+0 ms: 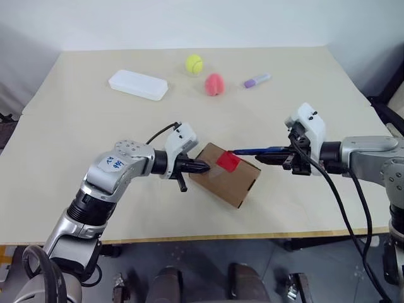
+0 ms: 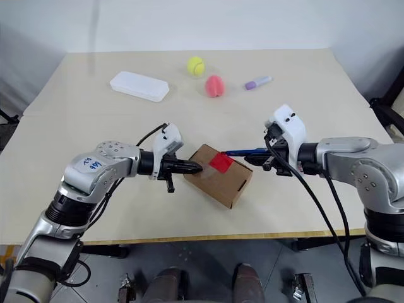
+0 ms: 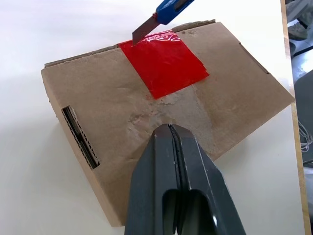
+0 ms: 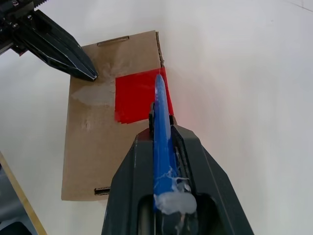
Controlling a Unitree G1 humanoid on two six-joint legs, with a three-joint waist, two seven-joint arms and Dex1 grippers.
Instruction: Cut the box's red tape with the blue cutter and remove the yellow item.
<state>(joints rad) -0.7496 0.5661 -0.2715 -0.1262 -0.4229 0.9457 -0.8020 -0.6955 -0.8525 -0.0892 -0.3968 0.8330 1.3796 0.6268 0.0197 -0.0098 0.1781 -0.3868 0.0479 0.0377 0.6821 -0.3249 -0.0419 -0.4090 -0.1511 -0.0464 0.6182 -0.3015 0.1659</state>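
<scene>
Even, bright overhead light fills the room, washing the pale table [image 1: 82, 126] almost white in the wrist views, where its grain is lost. Shadows are soft and short: a faint one hugs the box [image 1: 224, 175] on its near side, and thin ones trail under both arms. Everything looks sharp with no motion blur, though the red tape [image 3: 164, 63] carries a slight sheen.

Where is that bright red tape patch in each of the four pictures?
Left eye view: the red tape sits on the box, near picture centre.
Right eye view: centre, on the box's top.
Left wrist view: upper middle, under the blue cutter blade.
Right wrist view: centre, partly behind the cutter.
Shared landmark: the cutter tip at the tape's edge.
</scene>
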